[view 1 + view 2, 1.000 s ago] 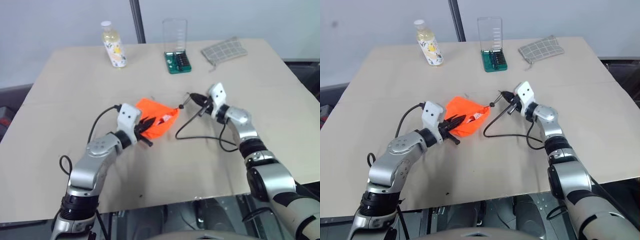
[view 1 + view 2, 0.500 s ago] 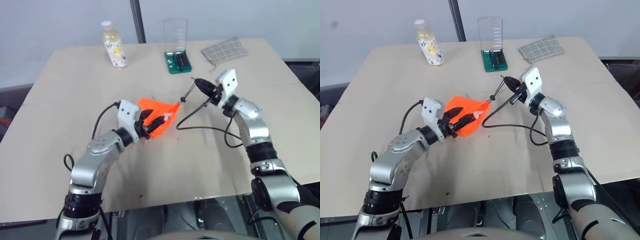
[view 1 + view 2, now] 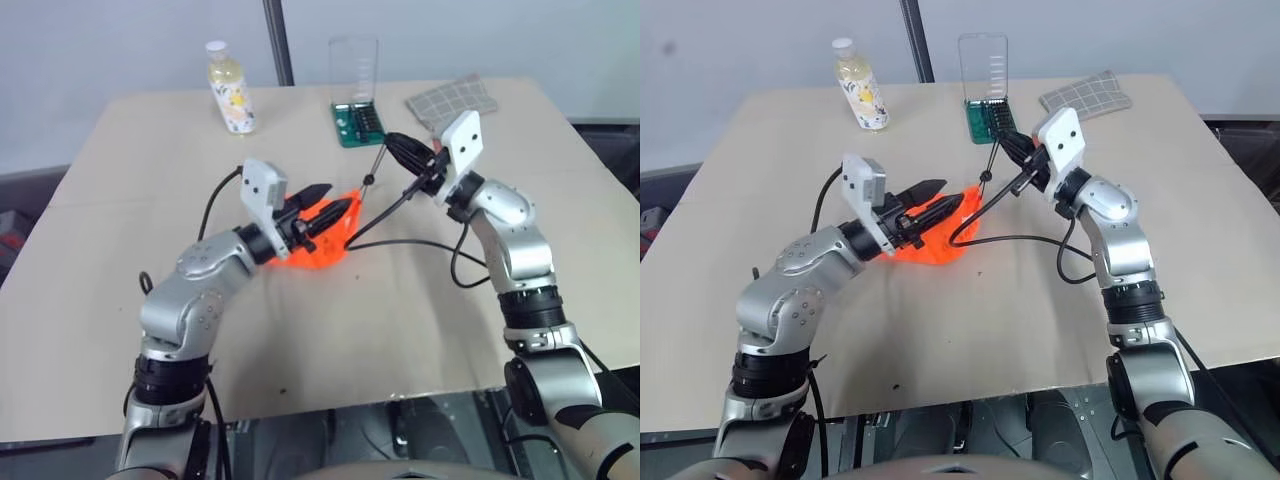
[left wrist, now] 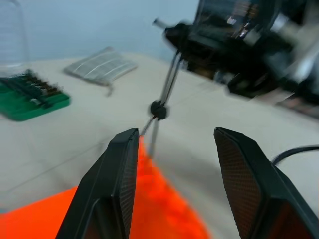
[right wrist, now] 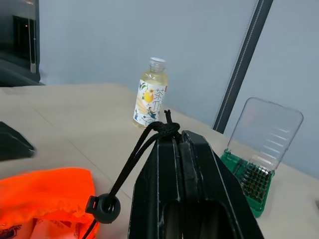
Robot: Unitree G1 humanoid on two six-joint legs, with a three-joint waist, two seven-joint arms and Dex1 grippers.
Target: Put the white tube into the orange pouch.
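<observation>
Right wrist view: drawstring pinched.
Right gripper (image 5: 174, 142) clamps the black cord (image 5: 130, 162) of the orange pouch (image 3: 322, 238); left gripper (image 4: 177, 164) hovers spread over the pouch.

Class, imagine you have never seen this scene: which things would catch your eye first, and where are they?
The orange pouch at the table's middle stands out. The right gripper is shut on its black drawstring and holds it up; the left gripper, fingers open, is at the pouch. Along the far edge stand a bottle of yellowish liquid and a green bit set.
</observation>
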